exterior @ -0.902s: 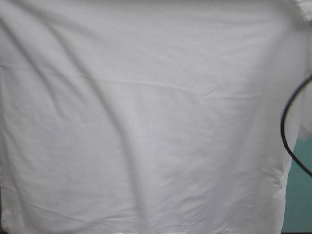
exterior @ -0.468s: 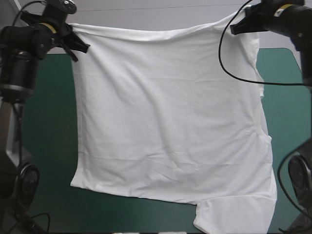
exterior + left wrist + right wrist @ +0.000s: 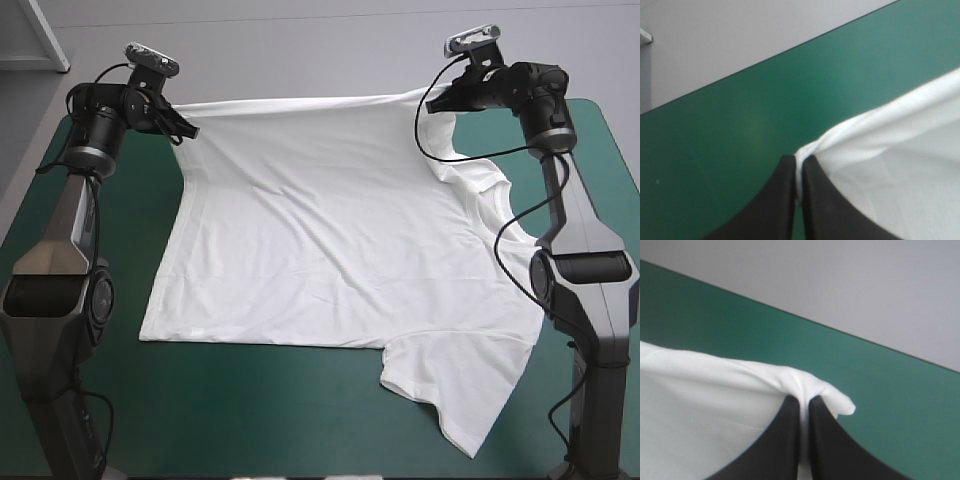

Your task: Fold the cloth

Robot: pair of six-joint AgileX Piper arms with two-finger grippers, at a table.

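The white T-shirt [image 3: 330, 250] lies mostly spread over the teal-green table, its far side edge held up taut near the far edge. My left gripper [image 3: 183, 130] is shut on the far left corner of the T-shirt [image 3: 875, 135], the cloth pinched between the black fingers [image 3: 785, 200]. My right gripper [image 3: 432, 103] is shut on the far right corner of the T-shirt [image 3: 740, 385]; a small fold pokes past its fingertips. One sleeve [image 3: 455, 385] lies flat toward the near right, and the collar [image 3: 490, 195] sits under the right arm.
Bare teal-green cover [image 3: 250, 410] shows along the near side and the left of the table [image 3: 130, 230]. The far table edge [image 3: 765, 57] runs just beyond both grippers.
Earlier the T-shirt hung lifted, filling the high view. Both grippers have since moved away and down toward the far edge, laying most of the cloth flat on the table.
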